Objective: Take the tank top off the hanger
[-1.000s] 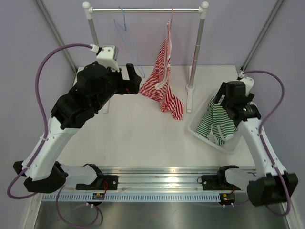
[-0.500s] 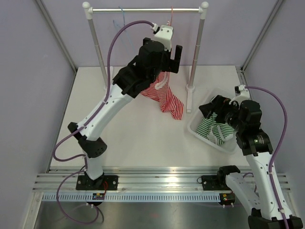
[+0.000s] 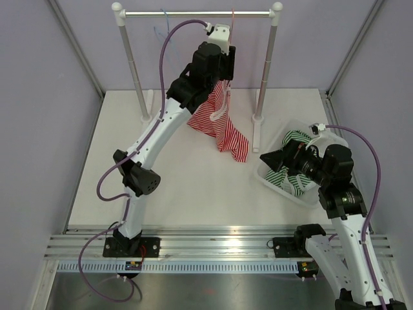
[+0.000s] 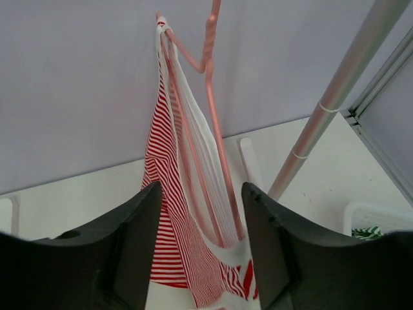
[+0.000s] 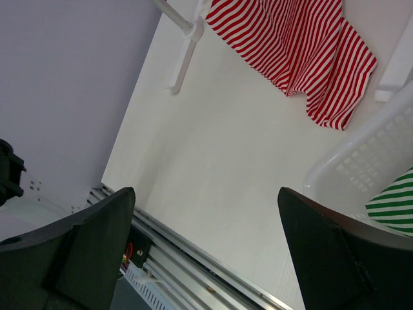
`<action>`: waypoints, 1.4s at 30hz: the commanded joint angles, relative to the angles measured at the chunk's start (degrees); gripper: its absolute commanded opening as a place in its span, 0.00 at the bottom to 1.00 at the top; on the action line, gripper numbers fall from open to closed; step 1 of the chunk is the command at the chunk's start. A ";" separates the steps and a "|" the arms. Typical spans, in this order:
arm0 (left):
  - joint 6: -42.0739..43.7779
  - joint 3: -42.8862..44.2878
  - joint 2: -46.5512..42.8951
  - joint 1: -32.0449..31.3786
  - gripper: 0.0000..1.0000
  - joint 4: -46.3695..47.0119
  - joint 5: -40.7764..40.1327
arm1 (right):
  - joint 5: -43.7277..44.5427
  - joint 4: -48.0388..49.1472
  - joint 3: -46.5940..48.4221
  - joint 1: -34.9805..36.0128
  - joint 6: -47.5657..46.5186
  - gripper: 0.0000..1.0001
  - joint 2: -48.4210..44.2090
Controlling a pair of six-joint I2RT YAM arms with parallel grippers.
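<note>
Risk: if the left pincer (image 4: pixel 201 187) shuts on the cloth and the hanger (image 4: pixel 209 39) together, a pull may drag the hanger off the rail (image 3: pixel 193 13) with the top on it.
Other risk: a thin strap may catch on the hanger and stretch.
Top's look: the tank top (image 3: pixel 226 132) is soft and floppy, with red and white stripes and white straps.
Top's place: on the pink hanger, its low end seems to rest on the tabletop (image 3: pixel 161 181).
Left pincer: spread, one finger on each side of the top, not pinching.
Right pincer (image 5: pixel 206 194): spread wide, holding nothing, far from the top.
</note>
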 commanded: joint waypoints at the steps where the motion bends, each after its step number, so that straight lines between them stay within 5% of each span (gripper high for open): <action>1: -1.01 3.12 1.76 1.68 0.52 6.22 4.34 | -3.86 2.92 0.62 -0.04 1.00 1.00 -0.03; 3: -0.93 3.12 2.47 2.30 0.52 7.00 4.78 | -4.39 3.09 0.70 -0.13 1.09 1.00 -0.47; 9: 0.83 3.56 2.91 3.10 0.33 9.47 6.54 | -5.00 3.97 -0.35 -0.13 1.09 0.99 -0.48; 14: 1.45 3.82 2.65 3.54 0.00 9.74 6.10 | -4.74 4.33 -0.18 -0.13 0.83 0.98 0.05; 31: 1.71 -0.39 -11.14 3.45 0.00 9.03 4.78 | -2.63 4.15 3.07 -0.04 -0.66 0.99 2.51; 38: -0.74 -8.56 -20.63 1.69 0.00 -0.09 4.78 | -2.63 2.30 8.96 -0.13 -2.60 1.00 7.33; 42: -4.17 -15.49 -29.39 0.90 0.00 -5.73 5.39 | -5.60 10.09 9.84 -0.13 1.51 1.00 10.77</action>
